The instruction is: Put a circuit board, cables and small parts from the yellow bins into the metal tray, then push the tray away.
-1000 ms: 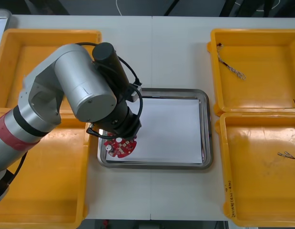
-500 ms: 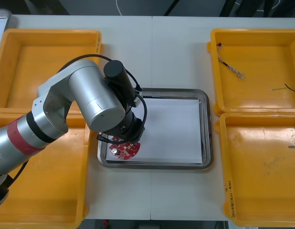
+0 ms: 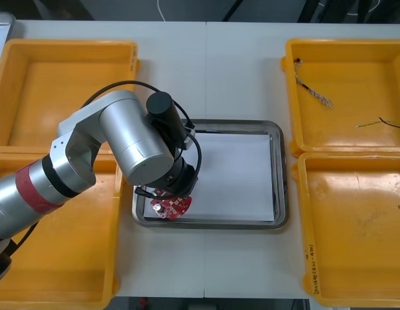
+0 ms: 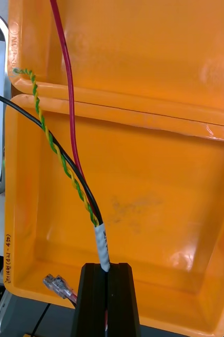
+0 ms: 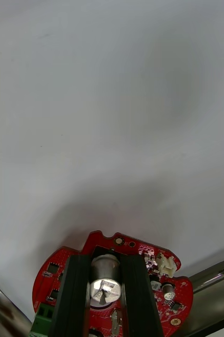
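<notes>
Left wrist view: left tool (image 5: 106, 262) clamps circuit board (image 5: 51, 276) across its centre, held narrow. Board sits low over the white floor in the near-left corner of metal tray (image 3: 281, 181). Right tool (image 4: 109, 269) pinches cables (image 4: 75, 181) above near right yellow bin (image 4: 164, 200); tray lies to its left.

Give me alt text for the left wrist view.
The left gripper is shut on a silver part at the middle of the round red circuit board, held close over the white inside of the metal tray, near its shiny rim.
</notes>
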You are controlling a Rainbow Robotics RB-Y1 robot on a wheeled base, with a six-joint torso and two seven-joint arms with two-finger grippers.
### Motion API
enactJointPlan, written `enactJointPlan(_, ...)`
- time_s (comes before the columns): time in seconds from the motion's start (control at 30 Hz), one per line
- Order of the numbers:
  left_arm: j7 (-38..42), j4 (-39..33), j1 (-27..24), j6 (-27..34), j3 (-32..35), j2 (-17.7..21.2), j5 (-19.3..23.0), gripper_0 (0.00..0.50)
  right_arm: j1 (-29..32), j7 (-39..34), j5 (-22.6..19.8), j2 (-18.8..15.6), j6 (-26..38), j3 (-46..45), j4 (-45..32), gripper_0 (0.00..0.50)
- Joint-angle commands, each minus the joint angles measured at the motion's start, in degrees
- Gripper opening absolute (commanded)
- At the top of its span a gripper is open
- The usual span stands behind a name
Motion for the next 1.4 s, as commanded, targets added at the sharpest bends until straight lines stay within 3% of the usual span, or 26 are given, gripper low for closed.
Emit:
enactJointPlan(0.03, 5.49, -0.29, -2.28, -0.76, -0.76, -1.00, -0.45, 0.270, -1.31, 3.11, 0.19, -2.15, 0.23, -1.90, -3.47, 0.000)
enactJointPlan(0.07, 5.58, -0.29, -2.28, -0.68, -0.68, -1.00, -0.36, 0.308, -1.31, 3.29, 0.19, -2.15, 0.23, -1.90, -3.65, 0.000)
enactJointPlan(0.17, 6.02, -0.29, -2.28, -0.68, -0.68, -1.00, -0.36, 0.483, -1.40, 4.25, 0.37, -2.24, 0.23, -1.55, -4.53, 0.000)
enactJointPlan(0.2, 6.02, -0.29, -2.28, -0.76, -0.68, -1.00, -0.45, 0.500, -1.40, 4.34, 0.37, -2.15, 0.23, -1.55, -4.62, 0.000)
enactJointPlan(0.47, 6.81, -1.08, -2.28, 0.73, 1.43, -1.00, -0.27, 0.500, -1.40, 6.71, 1.16, -2.24, 0.23, -0.93, -5.23, 0.000)
enactJointPlan(0.9, 6.02, -10.40, -2.28, 15.23, 14.35, 1.37, 3.94, 0.500, -2.10, 9.62, 1.60, -2.15, 0.23, -0.23, -5.23, 0.000)
enactJointPlan(1.03, 5.14, -12.77, -2.37, 20.11, 20.07, 2.52, 7.28, 0.500, -4.30, 10.14, 1.25, -2.24, 0.23, 1.71, -5.32, 0.000)
enactJointPlan(1.17, 4.26, -14.53, -2.28, 20.11, 24.90, 4.19, 9.92, 0.500, -7.99, 10.41, 0.90, -2.59, 0.23, 5.13, -5.32, 0.000)
enactJointPlan(1.4, 0.13, -14.88, -2.28, 20.11, 29.03, 8.23, 10.54, 0.500, -14.67, 10.76, 0.46, -2.51, 0.23, 12.16, -5.32, 0.000)
